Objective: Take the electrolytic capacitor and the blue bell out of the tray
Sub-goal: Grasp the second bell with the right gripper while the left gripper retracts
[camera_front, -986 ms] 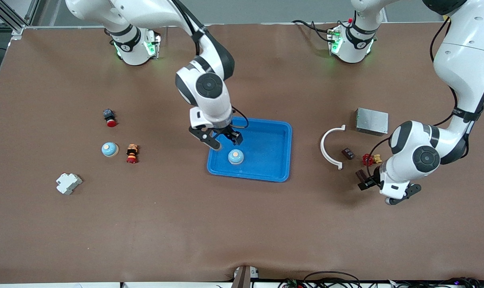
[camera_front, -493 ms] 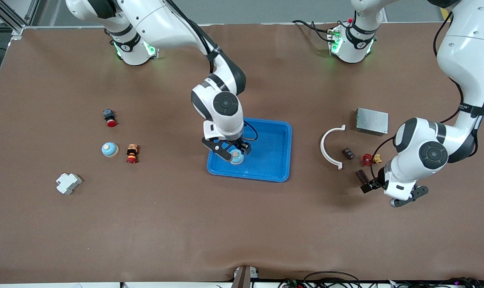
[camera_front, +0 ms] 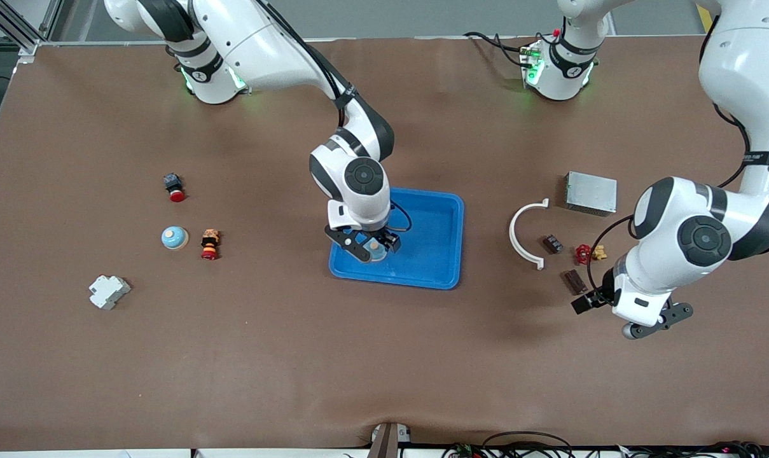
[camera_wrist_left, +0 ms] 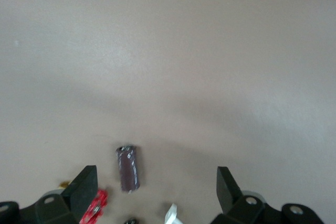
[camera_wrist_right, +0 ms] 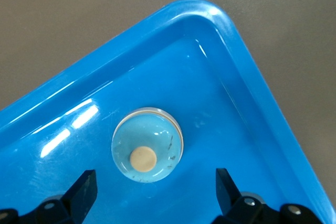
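Now the right hand (camera_front: 373, 247), lowered since 1 second ago, is spread around the bell (camera_wrist_right: 148, 144) in the tray (camera_front: 435, 219); the left hand (camera_front: 635, 316), released, is withdrawn from the capacitor (camera_wrist_left: 128, 168).

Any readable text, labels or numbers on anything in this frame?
None readable.
Electrolytic capacitor: dark sleeve, no print legible.
Blue bell in the tray: no markings.
Grey metal box: too small to tell.

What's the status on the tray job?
Right gripper open, straddling blue bell in tray. Left gripper open, empty; capacitor on table. Nothing in the way.
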